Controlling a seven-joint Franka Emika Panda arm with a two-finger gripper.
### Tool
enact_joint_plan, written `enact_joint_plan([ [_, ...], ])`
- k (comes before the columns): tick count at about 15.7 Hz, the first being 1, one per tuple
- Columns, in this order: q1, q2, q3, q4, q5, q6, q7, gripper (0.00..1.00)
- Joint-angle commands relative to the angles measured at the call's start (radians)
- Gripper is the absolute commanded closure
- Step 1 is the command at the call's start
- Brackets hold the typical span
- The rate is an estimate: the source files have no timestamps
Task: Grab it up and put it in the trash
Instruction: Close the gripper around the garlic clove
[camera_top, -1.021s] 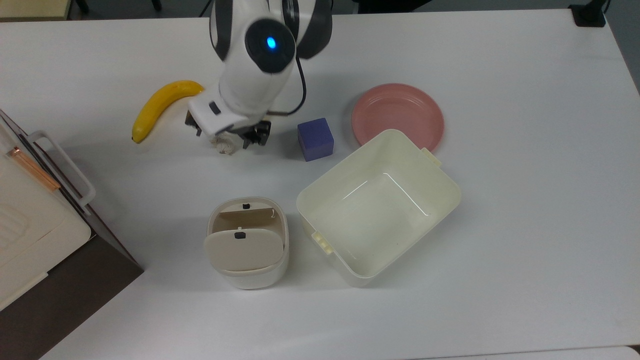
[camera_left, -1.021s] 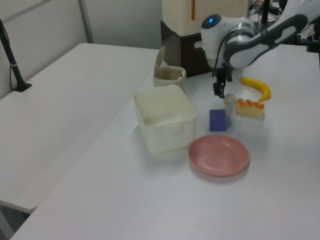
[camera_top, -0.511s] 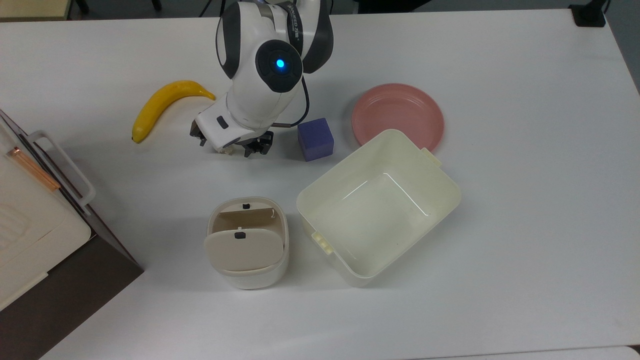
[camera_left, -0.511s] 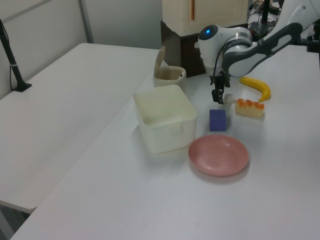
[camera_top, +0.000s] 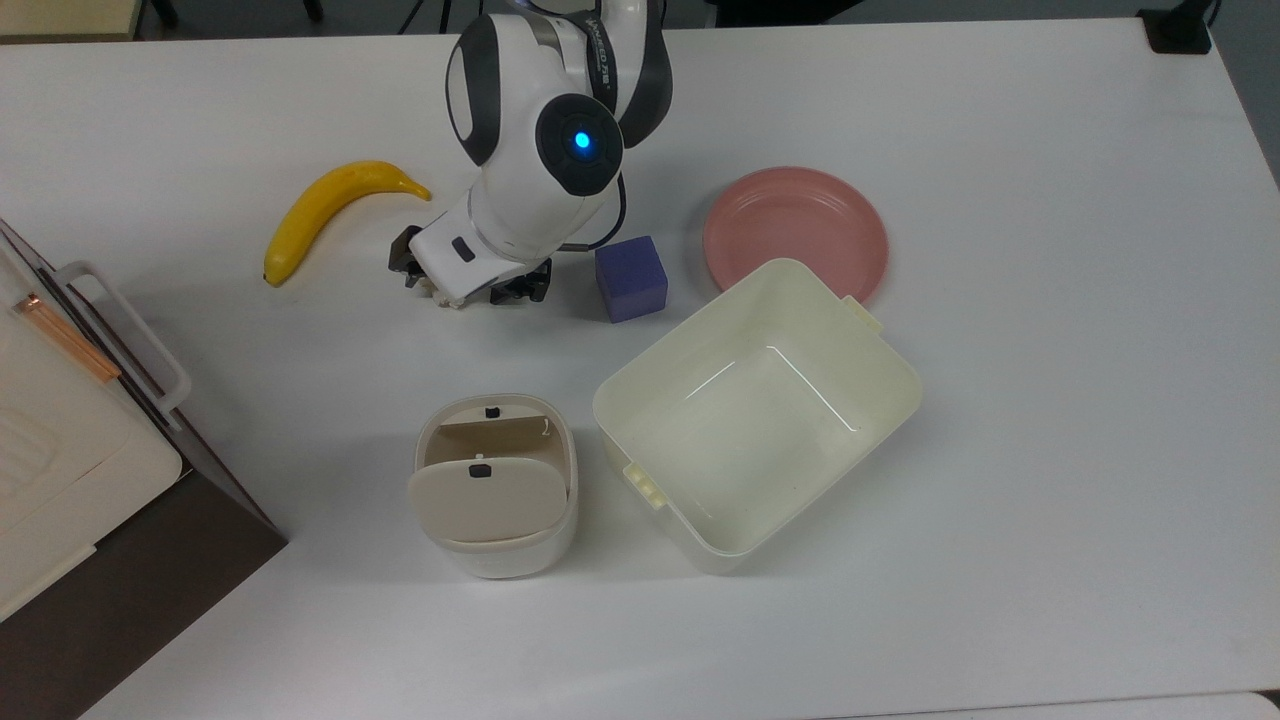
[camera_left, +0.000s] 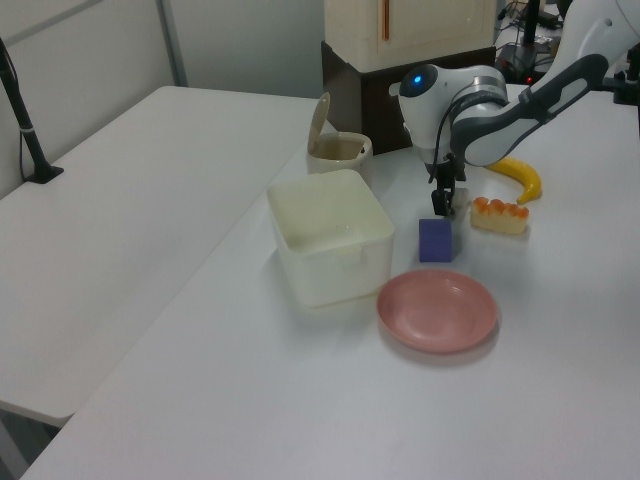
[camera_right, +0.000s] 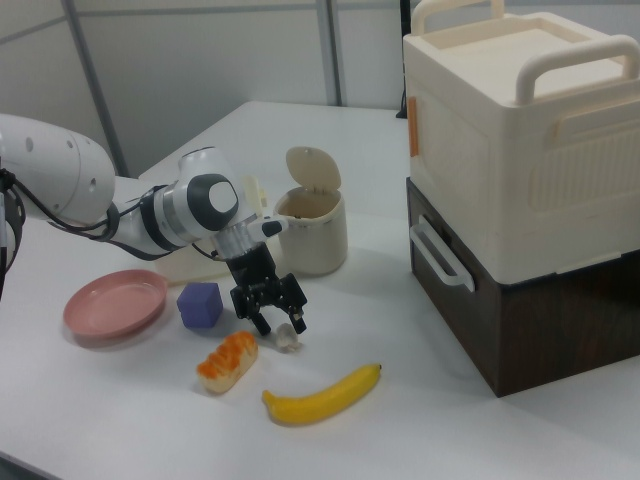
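1. Arm has dropped since a second ago. The gripper is now down at the white table, and in the top view the wrist covers the wad.
2. Cream handled box sits on a dark brown cabinet at the right view's right.
3. Cream square tub stands open, just beside the trash bin on the top view's right.
4. Trash bin has its flap lid tilted with the opening showing. It is well apart from the gripper.
5. Pink plate touches or tucks behind the tub's far corner.
6. Banana lies to the top view's left of the gripper.
7. Purple cube is just beside the gripper, on the top view's right.
8. Orange-topped bread roll lies near the gripper.
9. Paper wad is on the table. The fingers are spread apart, not clamped, with the wad at their tips.
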Motion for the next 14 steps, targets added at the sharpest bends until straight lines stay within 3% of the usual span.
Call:
enact_joint_plan([
  [1, 0.009, -0.025, 0.003, -0.034, -0.011, -0.009, -0.019, 0.29],
  [2, 0.009, -0.025, 0.003, -0.034, -0.013, -0.009, -0.019, 0.55],
  [4, 0.008, -0.025, 0.004, -0.028, -0.013, -0.007, -0.019, 0.81],
  [6, 0.002, -0.025, 0.004, -0.019, -0.011, -0.007, -0.022, 1.0],
  [10, -0.01, -0.04, 0.003, 0.033, 0.027, -0.038, -0.158, 1.0],
  [14, -0.03, -0.051, 0.003, 0.195, 0.167, -0.215, -0.368, 1.0],
])
